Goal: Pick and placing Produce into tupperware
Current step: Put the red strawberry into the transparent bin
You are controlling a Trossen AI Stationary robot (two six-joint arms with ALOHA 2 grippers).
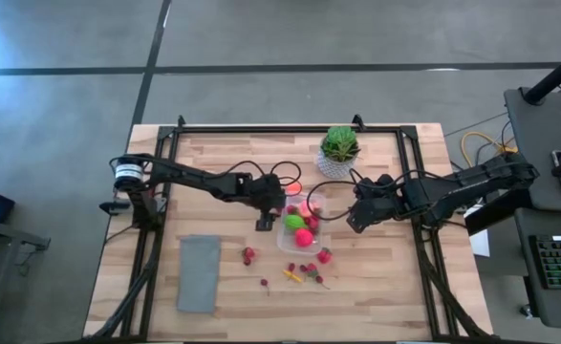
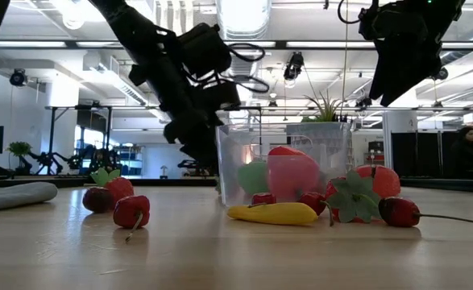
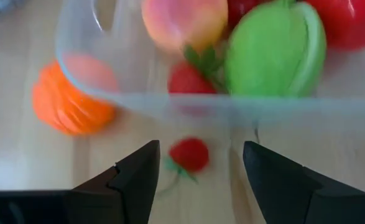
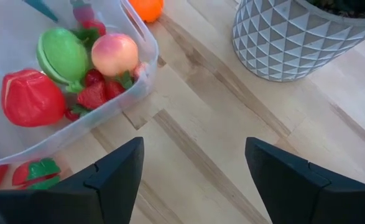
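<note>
Fruit is gathered in the clear tub (image 1: pixel 301 229), which is set near the middle of the wooden worktop (image 1: pixel 223 162). Inside it a green piece (image 4: pixel 61 55), a peach-coloured ball (image 4: pixel 114 53), a large red piece (image 4: pixel 30 98) and small red berries (image 4: pixel 98 92) are seen. An orange ball (image 3: pixel 67 99) is left on the worktop just beside the tub's outer wall, and a small strawberry (image 3: pixel 189 154) lies outside the wall as well, between the left fingers.

The left pincer (image 3: pixel 198 177) is held at the tub's left side, low over the worktop, with its fingers spread apart and nothing gripped between them. The right pincer (image 4: pixel 191 171) is held off to the right of the tub, over bare wood near the white patterned plant pot (image 4: pixel 300 34) — its fingers are likewise parted and nothing is held.

More produce is scattered in front of the tub: a yellow pepper (image 2: pixel 273 213), a cherry on a long stem (image 2: pixel 399 212), a strawberry with a green leaf cap (image 2: pixel 365 189) and two dark red berries (image 2: pixel 115 201) further to the left. A flat grey cloth (image 1: pixel 199 272) is spread at the front left of the worktop, well apart from the tub.
</note>
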